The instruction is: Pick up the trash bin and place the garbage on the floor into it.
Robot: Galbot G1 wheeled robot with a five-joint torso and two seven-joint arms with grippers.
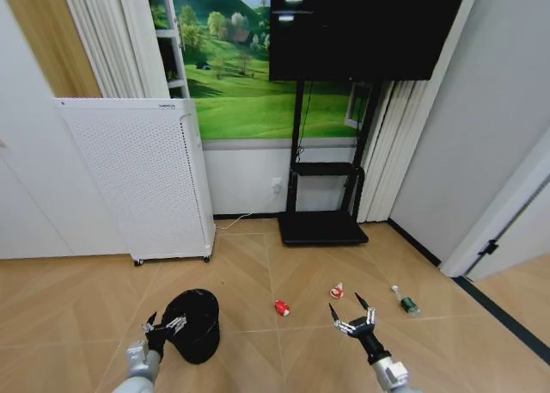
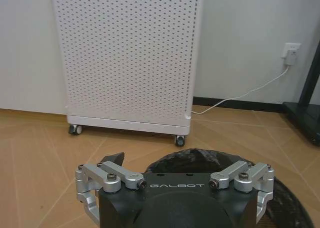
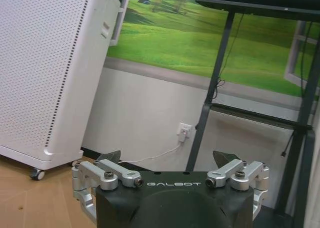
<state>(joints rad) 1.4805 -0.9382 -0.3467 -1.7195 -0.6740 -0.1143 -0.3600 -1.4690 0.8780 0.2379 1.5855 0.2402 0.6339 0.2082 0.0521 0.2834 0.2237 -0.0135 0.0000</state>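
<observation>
The small round black bucket-shaped trash bin with dark mesh-like sides stands on the light tan herringbone wood floor in the lower left of the head view, in front of the tall white perforated cabinet on castors. The left gripper sits at the bin's left rim, its fingers spread and overlapping that rim; in the left wrist view the left gripper has its fingers wide apart with the bin's dark rim lying between them, just beyond the gripper body. The right gripper hangs above the floor in the lower centre-right of the head view, its fingers spread and holding nothing. The garbage lies ahead of it: a crumpled red-and-white wrapper to its left, between the bin and the right gripper; a second crumpled red-and-white wrapper just beyond the fingertips; and a small clear plastic bottle with a green label to its right. All three items lie apart from each other and from both grippers. A black television stand occupies the upper centre.
</observation>
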